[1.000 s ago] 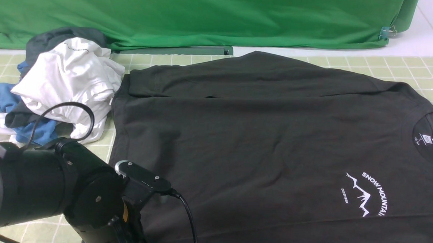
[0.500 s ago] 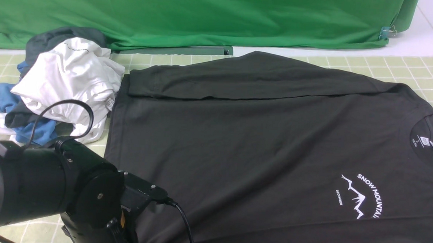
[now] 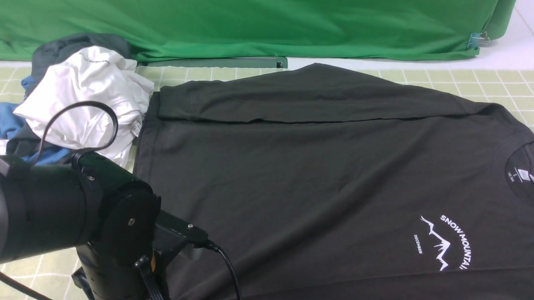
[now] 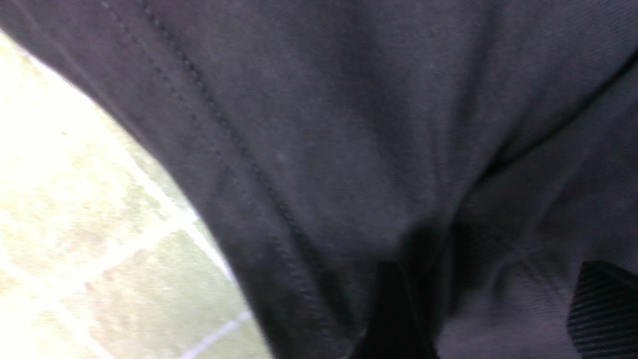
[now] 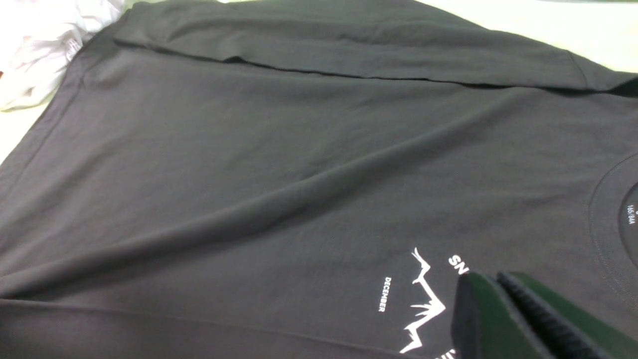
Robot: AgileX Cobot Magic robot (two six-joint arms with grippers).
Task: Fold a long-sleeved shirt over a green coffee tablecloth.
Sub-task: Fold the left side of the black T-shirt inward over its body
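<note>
While the long-sleeved shirt (image 3: 320, 170) lies spread chest-up on the gridded green coffee tablecloth (image 3: 500, 81), its far sleeve (image 3: 296, 101) already laid across the body, the job at hand looks to be taking hold of the near corner at the hem (image 4: 239, 164). The left gripper (image 4: 498, 319) sits low over that corner with its fingers (image 4: 394, 309) spread apart and dark cloth bunched between them, pinching nothing as far as the blurred wrist view shows. To do this well, the fingers should close on the stitched edge itself, catching both layers, not the loose middle of the panel. The lift should then stay low, so the body does not drag toward the pile of white and blue garments (image 3: 84, 92) just beside the hem. The right gripper (image 5: 493, 289) hovers above the SNOW MOUNTAIN print (image 3: 448, 241), fingers pressed together and empty; it probably needs to take the matching point near the shoulder so both ends travel together.
</note>
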